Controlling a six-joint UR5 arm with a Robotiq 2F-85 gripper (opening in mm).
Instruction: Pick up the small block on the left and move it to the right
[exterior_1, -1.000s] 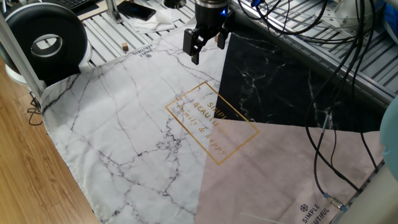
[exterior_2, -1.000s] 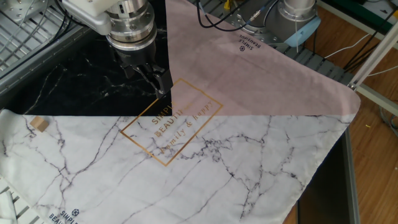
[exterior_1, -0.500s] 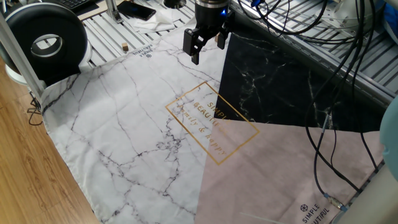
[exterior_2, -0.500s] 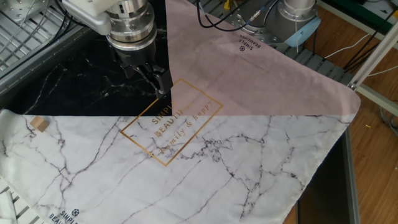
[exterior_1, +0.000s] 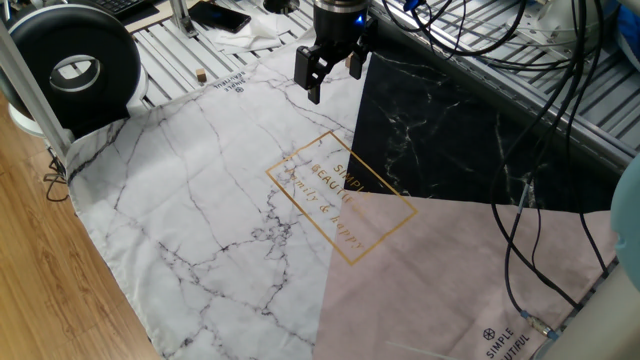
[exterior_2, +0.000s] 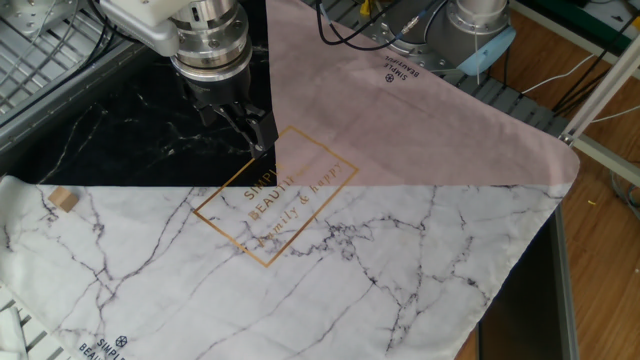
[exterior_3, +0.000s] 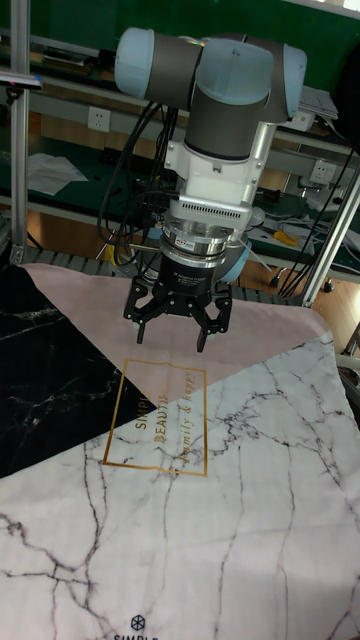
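The small block (exterior_2: 64, 200) is a tan wooden cube lying on the white marble part of the cloth, close to its left edge in the other fixed view. My gripper (exterior_2: 238, 125) hangs well to the right of it, above the spot where the black patch meets the gold lettering. Its jaws are spread with nothing between them. In one fixed view the gripper (exterior_1: 335, 78) is at the top of the cloth, and the block shows only as a tiny tan speck there. The tall fixed view shows the gripper (exterior_3: 172, 325) open above the gold frame; the block is out of that picture.
The cloth (exterior_2: 420, 250) has white marble, black marble and pink sections. Cables (exterior_1: 540, 150) hang over its black and pink side. A round black device (exterior_1: 75, 65) and a tiny brown item (exterior_1: 201, 74) sit beyond the cloth's corner on the slatted table.
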